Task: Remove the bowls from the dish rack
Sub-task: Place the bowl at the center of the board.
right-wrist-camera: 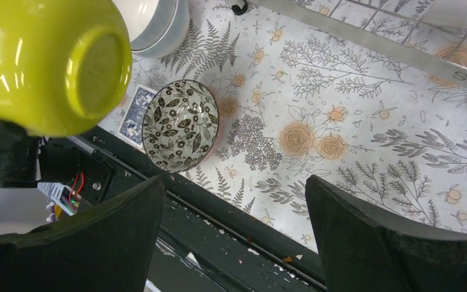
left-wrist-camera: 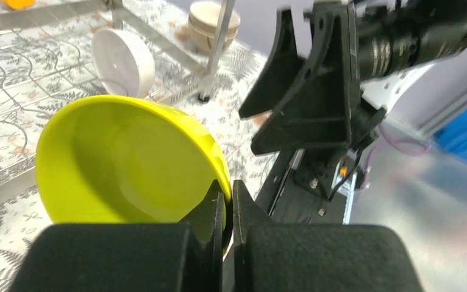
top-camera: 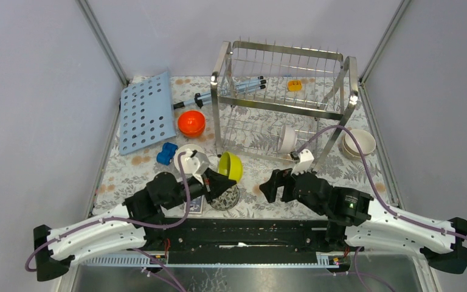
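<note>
Pinching the rim of the yellow-green bowl (left-wrist-camera: 127,164) between its fingers, our left gripper (left-wrist-camera: 228,201) is clenched tight on it. We hold that bowl tilted on its side, clear of the floral table (top-camera: 340,182), in front of the rack's left corner. From the right wrist camera we see its underside just beside the black-and-white patterned bowl (right-wrist-camera: 181,125), which sits upright at the near edge of the table.

Our right gripper (right-wrist-camera: 234,188) is released, its jaws spread wide with nothing between them. It hovers over bare table in front of the rack, just to the right of the patterned bowl.

We see the dish rack (top-camera: 289,50) standing at the far middle of the table. One white bowl (top-camera: 287,139) leans on its side in the lower tier, toward the right. A stack of cream bowls (top-camera: 359,143) rests on the table just right of the rack. An orange bowl (top-camera: 191,123) sits to its left, next to the light-blue perforated board (top-camera: 146,112).
</note>
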